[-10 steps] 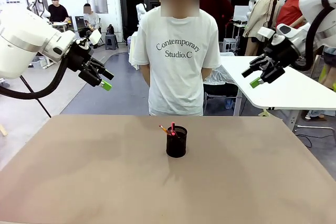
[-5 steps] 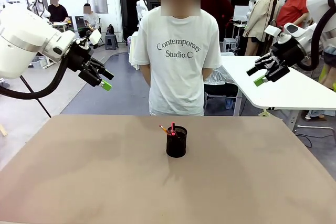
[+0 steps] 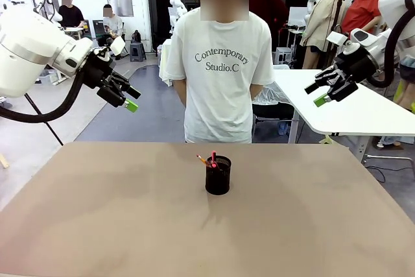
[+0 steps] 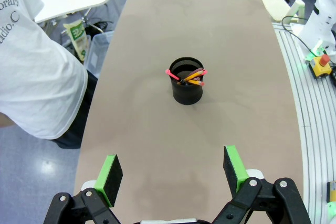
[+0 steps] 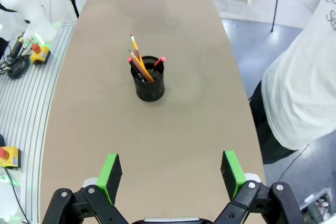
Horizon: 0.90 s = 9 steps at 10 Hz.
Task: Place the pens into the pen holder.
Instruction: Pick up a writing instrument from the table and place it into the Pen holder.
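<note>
- Left gripper [image 3: 128,97]: raised high off the table at the front view's 9 o'clock side, jaws spread wide, grasping nothing. In its own wrist view the gripper [image 4: 172,174] shows both green pads apart over bare tabletop.
- Table [image 3: 97,212]: tan top. The near-left and far-left stretches are bare out to the edges; the far edge runs straight just in front of the person [image 3: 222,69].
- Holder [image 3: 218,175]: upright near the table's middle, slightly toward the far edge, well apart from every edge. Open surface all round it, from 12 o'clock through to 12 o'clock.
- Pens [image 3: 211,159]: all in the holder, tips rising above the rim and leaning toward 10 o'clock in the front view. In the left wrist view the pens [image 4: 190,76] lie fanned across the holder [image 4: 187,90] mouth; in the right wrist view the pencil [image 5: 137,54] stands tallest in the holder [image 5: 150,86].
- Right gripper [image 3: 325,91]: raised high at 3 o'clock, above the table's right part, jaws spread wide, empty. Its wrist view shows the gripper [image 5: 170,173] over bare tabletop with the pads apart.
</note>
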Available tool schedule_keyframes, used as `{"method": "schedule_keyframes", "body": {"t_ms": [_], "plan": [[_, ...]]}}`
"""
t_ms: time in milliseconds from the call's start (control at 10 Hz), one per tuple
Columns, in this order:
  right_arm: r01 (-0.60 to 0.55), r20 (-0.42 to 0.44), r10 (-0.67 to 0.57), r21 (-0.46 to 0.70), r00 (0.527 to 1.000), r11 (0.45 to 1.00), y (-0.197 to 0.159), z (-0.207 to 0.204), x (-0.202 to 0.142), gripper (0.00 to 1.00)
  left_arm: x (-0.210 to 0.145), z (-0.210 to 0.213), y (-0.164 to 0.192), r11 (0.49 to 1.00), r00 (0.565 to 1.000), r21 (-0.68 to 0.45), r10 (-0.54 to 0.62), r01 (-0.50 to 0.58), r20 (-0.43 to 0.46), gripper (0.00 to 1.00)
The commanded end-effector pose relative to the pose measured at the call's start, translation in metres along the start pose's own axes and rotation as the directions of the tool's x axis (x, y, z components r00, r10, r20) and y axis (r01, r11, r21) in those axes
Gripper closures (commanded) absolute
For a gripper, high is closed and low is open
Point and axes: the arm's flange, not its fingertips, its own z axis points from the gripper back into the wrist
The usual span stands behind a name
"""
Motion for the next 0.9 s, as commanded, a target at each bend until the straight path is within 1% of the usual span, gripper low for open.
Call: {"method": "schedule_keyframes", "body": {"t_ms": [0, 800], "plan": [[-0.003, -0.003, 0.003, -0.006, 1.0, 1.0, -0.0001, 0.0014, 0.0008, 0.0, -0.0005, 0.0015, -0.0005, 1.0, 1.0, 0.004, -0.005, 0.005, -0.001, 0.0], [-0.003, -0.003, 0.003, -0.006, 1.0, 1.0, -0.0001, 0.0014, 0.0008, 0.0, -0.0005, 0.0015, -0.0005, 1.0, 1.0, 0.004, -0.005, 0.005, -0.001, 0.0]]}}
